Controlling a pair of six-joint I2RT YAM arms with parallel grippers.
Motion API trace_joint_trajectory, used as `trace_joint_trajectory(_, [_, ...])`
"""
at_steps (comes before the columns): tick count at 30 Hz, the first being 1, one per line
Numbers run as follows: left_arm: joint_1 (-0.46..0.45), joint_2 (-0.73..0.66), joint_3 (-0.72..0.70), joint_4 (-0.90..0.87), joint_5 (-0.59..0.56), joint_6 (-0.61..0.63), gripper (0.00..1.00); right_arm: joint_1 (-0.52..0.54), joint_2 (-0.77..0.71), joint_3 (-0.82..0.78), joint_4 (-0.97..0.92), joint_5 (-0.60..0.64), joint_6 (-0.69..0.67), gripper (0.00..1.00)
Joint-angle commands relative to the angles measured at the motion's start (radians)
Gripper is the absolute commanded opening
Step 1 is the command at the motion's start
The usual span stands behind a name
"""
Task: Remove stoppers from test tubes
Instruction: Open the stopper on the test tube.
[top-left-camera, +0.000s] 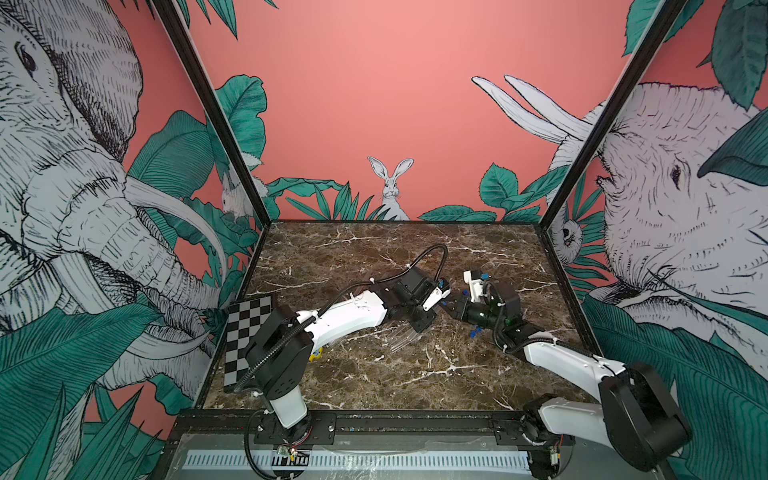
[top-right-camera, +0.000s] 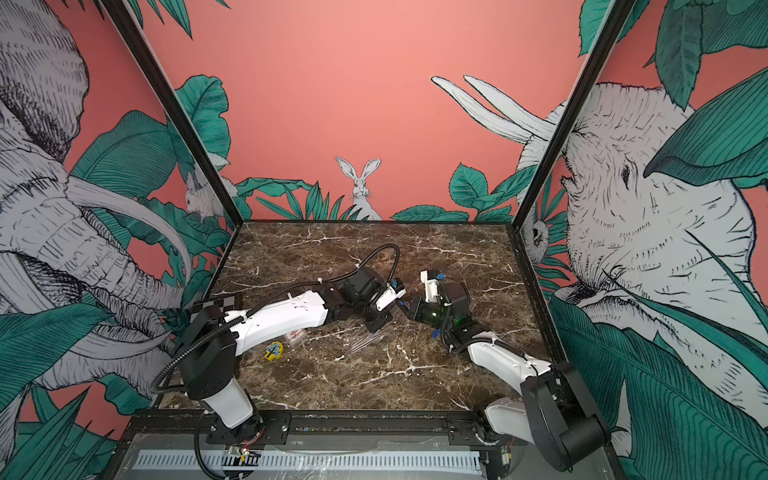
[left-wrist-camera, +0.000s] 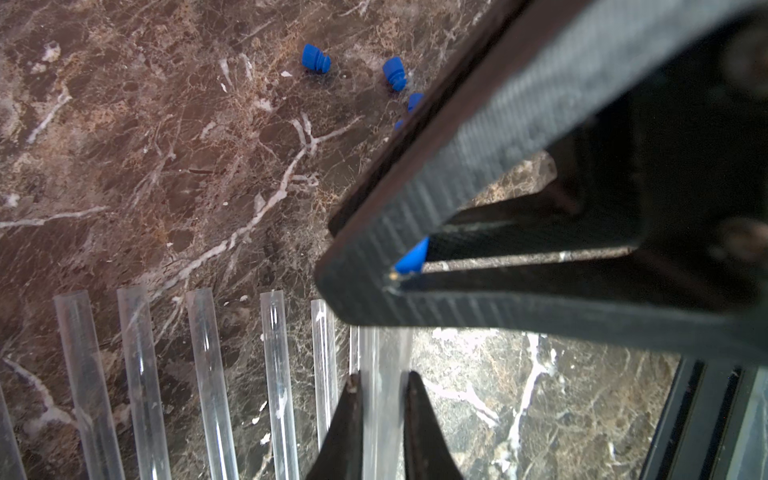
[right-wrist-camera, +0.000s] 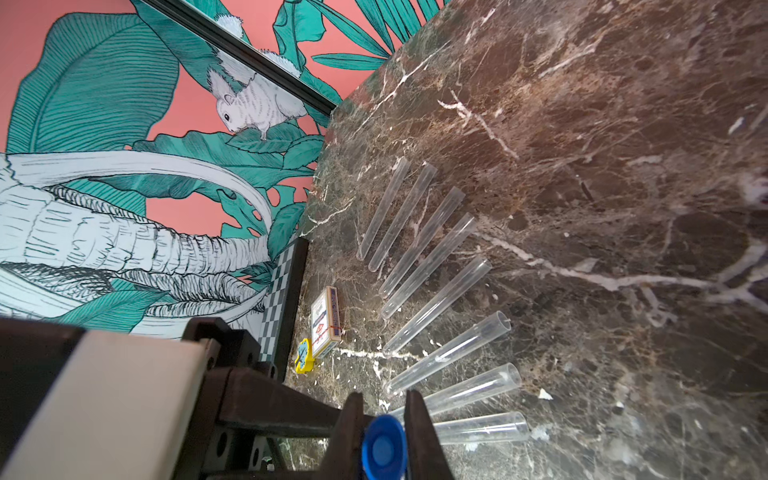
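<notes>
A thin, clear test tube (left-wrist-camera: 382, 415) is clamped between the two dark, pointed fingers of the left gripper (left-wrist-camera: 383, 376) and is held above the table (top-left-camera: 374, 374), over its middle, where the two arms meet. The right gripper (right-wrist-camera: 383, 395) is closed on a blue stopper (right-wrist-camera: 384, 449). In the right wrist view this short round plug is seen end-on, with a shallow round recess in its flat face. In the left wrist view it shows only as a blue wedge pinched at the tip of the right gripper's ribbed, grey-black fingers, right at the end of the held tube. Whether it is seated in the tube's mouth cannot be told.

The other tubes (right-wrist-camera: 436, 305) are laid on the table in a fanned row, side by side. Their mouths are open and their closed ends are rounded. Their walls are smooth and glossy, and the table's veins can be seen through them.

Several loose stoppers (left-wrist-camera: 316, 58) are scattered on the table apart from the row, beside the right arm. They are bright matte blue, with stepped, ribbed sides.

The table is patterned as polished dark brown marble with thin white veins.
</notes>
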Motion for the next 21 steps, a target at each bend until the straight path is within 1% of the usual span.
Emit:
trace_joint_trajectory(1, [0.027,-0.002,-0.048,-0.184,-0.121,-0.001,0.14,-0.017,-0.06,0.049,0.049,0.06,-0.032,0.11])
trace_joint_trajectory(4, [0.026,-0.001,-0.048,-0.194,-0.13,0.006,0.14,-0.019,-0.056,0.044,0.06,0.06,-0.023,0.11])
trace_joint_trajectory(8, [0.025,0.005,-0.053,-0.201,-0.142,0.014,0.14,-0.04,-0.027,0.011,0.184,0.036,0.05,0.11])
trace_joint_trajectory(11, [0.025,0.005,-0.057,-0.201,-0.145,0.015,0.14,-0.049,-0.013,0.009,0.205,0.027,0.064,0.11])
trace_joint_trajectory(13, [0.025,0.002,-0.061,-0.198,-0.146,0.015,0.14,-0.049,-0.018,0.015,0.175,0.033,0.047,0.11])
trace_joint_trajectory(17, [0.025,0.002,-0.067,-0.197,-0.145,0.019,0.14,-0.049,-0.055,0.05,0.015,0.066,-0.043,0.12])
trace_joint_trajectory(21, [0.026,0.001,-0.069,-0.2,-0.148,0.023,0.14,-0.049,-0.078,0.077,-0.095,0.102,-0.098,0.12])
